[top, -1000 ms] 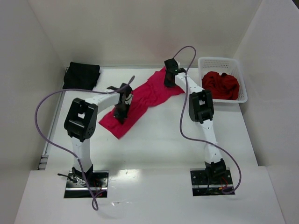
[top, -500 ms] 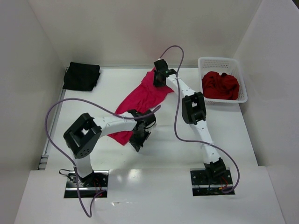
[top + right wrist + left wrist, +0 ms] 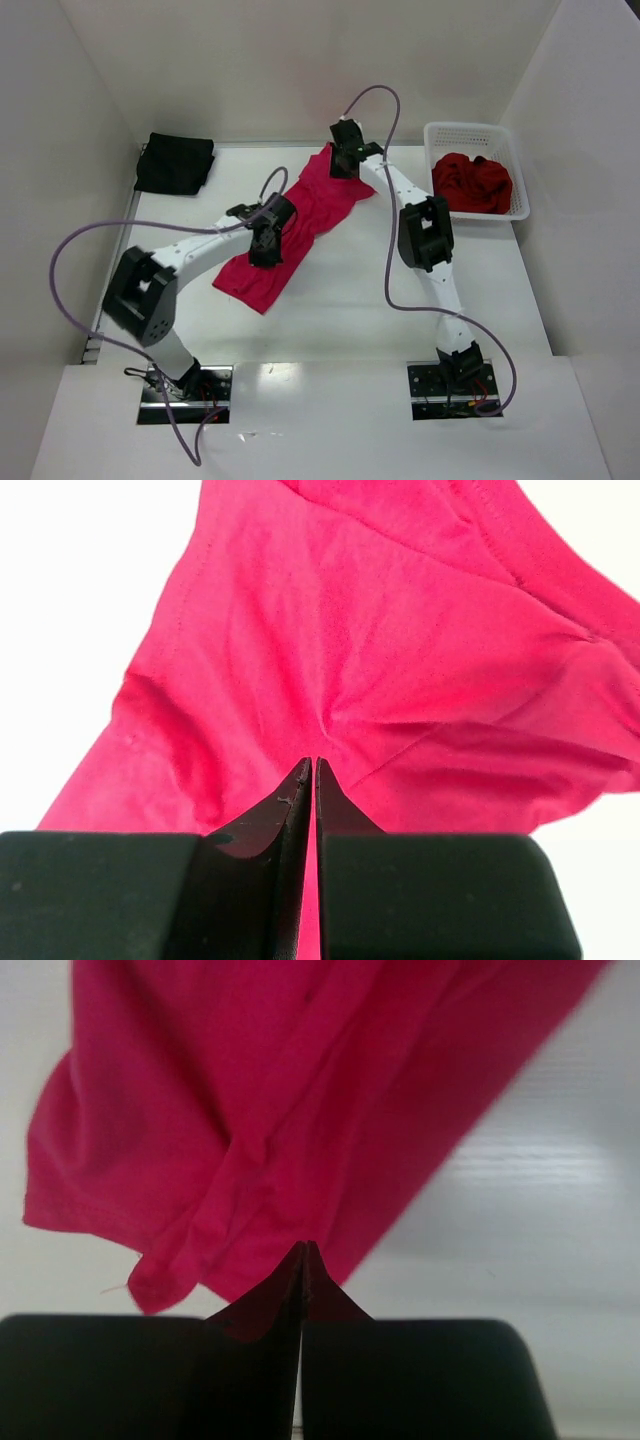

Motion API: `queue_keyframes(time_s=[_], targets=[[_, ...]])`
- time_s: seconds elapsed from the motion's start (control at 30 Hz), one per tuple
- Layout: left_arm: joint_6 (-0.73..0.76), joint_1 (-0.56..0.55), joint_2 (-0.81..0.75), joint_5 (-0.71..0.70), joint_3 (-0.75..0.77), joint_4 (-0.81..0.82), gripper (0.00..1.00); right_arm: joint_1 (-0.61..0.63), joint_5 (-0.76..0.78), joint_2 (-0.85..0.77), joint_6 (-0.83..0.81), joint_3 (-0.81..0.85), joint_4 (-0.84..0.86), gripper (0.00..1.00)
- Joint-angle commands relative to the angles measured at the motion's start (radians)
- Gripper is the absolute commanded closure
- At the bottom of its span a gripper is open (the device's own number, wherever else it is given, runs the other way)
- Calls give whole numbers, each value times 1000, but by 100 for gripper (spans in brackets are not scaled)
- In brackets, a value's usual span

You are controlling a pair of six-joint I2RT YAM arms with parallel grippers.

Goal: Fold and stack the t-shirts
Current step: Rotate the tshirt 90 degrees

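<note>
Hovering over the crimson-pink t-shirt (image 3: 312, 205) with left claw (image 3: 263, 243) mid-frame and right claw (image 3: 343, 163) at upper centre, both clenched. Stretched diagonally over the desk (image 3: 350, 290), probably to flatten for folding.

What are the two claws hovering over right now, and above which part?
Both hover empty over the bright crimson-pink cloth t-shirt: the left claw is above its nearer half, the right claw above its far end.
</note>
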Motion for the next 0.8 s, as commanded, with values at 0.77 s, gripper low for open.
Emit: queue_keyframes(time_s=[0.77], targets=[[15,119,212,174,-154,122,100,0,6,64,16,-52,50,95]])
